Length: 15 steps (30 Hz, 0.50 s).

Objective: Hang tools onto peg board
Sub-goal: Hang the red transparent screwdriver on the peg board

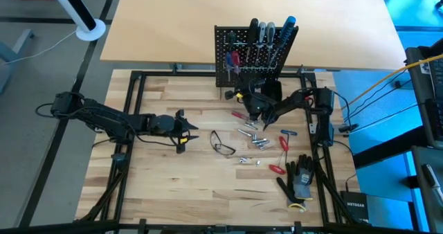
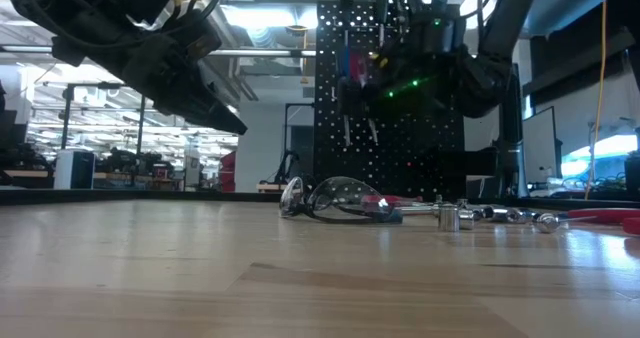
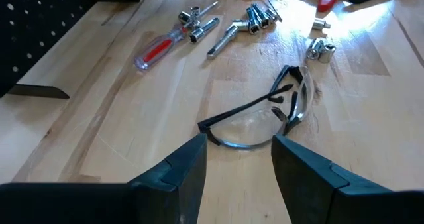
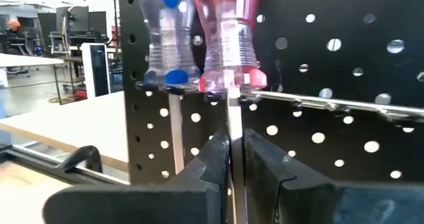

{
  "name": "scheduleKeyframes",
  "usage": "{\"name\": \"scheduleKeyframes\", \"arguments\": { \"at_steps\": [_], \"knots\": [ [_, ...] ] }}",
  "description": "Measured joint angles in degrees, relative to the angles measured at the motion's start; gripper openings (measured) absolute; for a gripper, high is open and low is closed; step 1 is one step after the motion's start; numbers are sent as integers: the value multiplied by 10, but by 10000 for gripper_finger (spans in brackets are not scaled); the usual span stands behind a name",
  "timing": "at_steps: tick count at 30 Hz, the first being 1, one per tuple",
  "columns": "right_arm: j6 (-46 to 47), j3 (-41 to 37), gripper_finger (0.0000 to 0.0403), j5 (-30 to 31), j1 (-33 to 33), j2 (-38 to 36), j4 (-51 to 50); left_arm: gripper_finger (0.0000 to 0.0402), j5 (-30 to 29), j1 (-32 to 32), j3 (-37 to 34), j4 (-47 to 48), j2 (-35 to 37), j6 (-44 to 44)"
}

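Tools (image 1: 255, 138) strewn on wood table (image 1: 173, 185) — open workshop behind peg board (image 2: 390, 108).

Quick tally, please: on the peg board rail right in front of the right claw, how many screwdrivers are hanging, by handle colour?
Blue-handled screwdriver: 1
Red-handled screwdriver: 1
Total: 2
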State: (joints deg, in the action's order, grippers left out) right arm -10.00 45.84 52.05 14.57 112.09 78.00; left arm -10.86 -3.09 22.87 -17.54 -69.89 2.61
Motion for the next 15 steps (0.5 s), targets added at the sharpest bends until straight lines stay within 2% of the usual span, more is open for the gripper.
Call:
{"name": "scheduleKeyframes", "arguments": {
  "at_steps": [3,10,15],
  "knots": [
    [5,0,65,0,1,0,-16,159,0,0,0,3,0,1],
    [53,0,144,-1,17,0,-67,159,0,0,0,2,0,0],
    [54,0,169,8,16,0,-76,159,0,0,0,2,0,0]
  ]
}}
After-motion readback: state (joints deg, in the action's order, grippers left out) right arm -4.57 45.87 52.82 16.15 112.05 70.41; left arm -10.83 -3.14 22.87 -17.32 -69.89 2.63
